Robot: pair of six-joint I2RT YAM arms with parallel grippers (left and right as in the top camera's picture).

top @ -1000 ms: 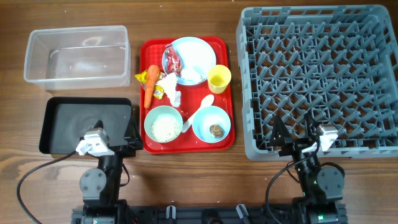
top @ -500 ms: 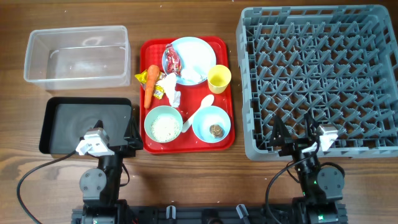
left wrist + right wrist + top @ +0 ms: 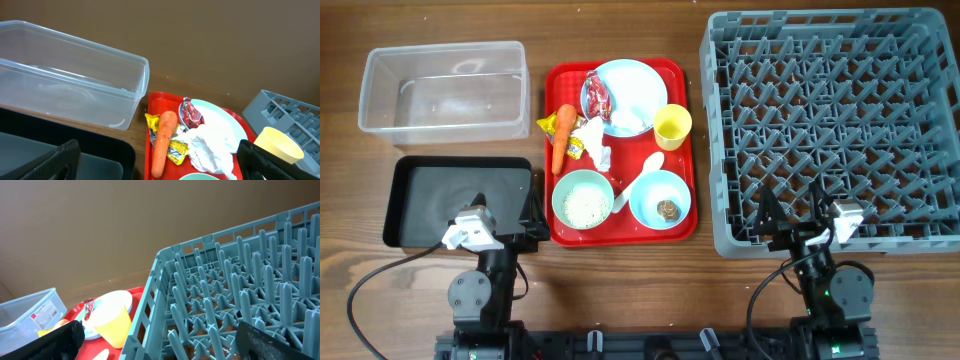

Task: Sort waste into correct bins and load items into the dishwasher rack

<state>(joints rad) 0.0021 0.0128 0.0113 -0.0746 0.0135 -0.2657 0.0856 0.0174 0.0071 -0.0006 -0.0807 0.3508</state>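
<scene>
Red tray (image 3: 688, 160) unchanged; left claw (image 3: 507, 206) and right claw (image 3: 791, 208) stay released, empty.

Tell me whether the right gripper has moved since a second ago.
No. In the overhead view the right gripper sits over the same near-left corner of the dishwasher rack as before, open and empty.

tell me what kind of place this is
Probably a tabletop mock-up of a cafeteria dish-return station: a cluttered red serving tray, a grey dishwasher rack beside it, and a clear tub and black tray set out as bins.
</scene>
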